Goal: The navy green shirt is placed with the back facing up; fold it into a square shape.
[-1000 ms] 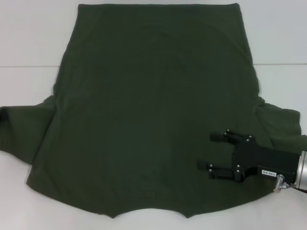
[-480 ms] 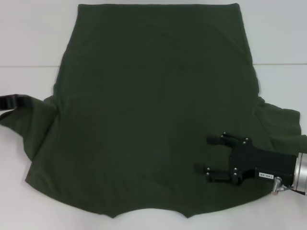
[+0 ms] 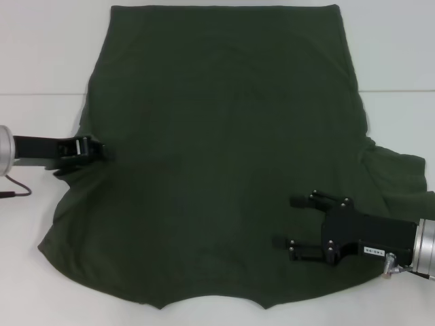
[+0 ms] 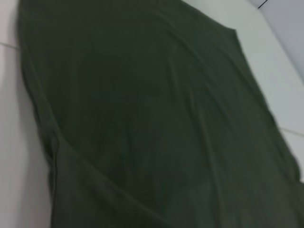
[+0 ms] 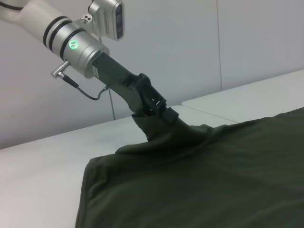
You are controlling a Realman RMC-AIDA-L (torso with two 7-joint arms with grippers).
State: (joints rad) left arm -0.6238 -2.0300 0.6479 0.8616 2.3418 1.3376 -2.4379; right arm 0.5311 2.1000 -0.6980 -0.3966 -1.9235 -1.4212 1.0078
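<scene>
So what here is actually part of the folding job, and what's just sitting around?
Part of the job:
- navy green shirt, spread back-up
- left gripper, shut on the shirt's sleeve, lifting it
- right gripper, open, above the shirt's right side

Just there:
- white table under the shirt; nothing else lies about

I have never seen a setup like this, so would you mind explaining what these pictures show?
This is a two-armed robot folding clothes. The head view looks down from its head camera at a white table with an olive-green shirt spread flat. The left gripper has pinched the shirt's left sleeve and holds it over the shirt's body. The right gripper, fingers open, hovers over the shirt near its right side. The other two pictures come from wrist cameras: the left wrist view shows shirt fabric and the white table around it, and the right wrist view looks across the table at the left gripper lifting cloth.
</scene>
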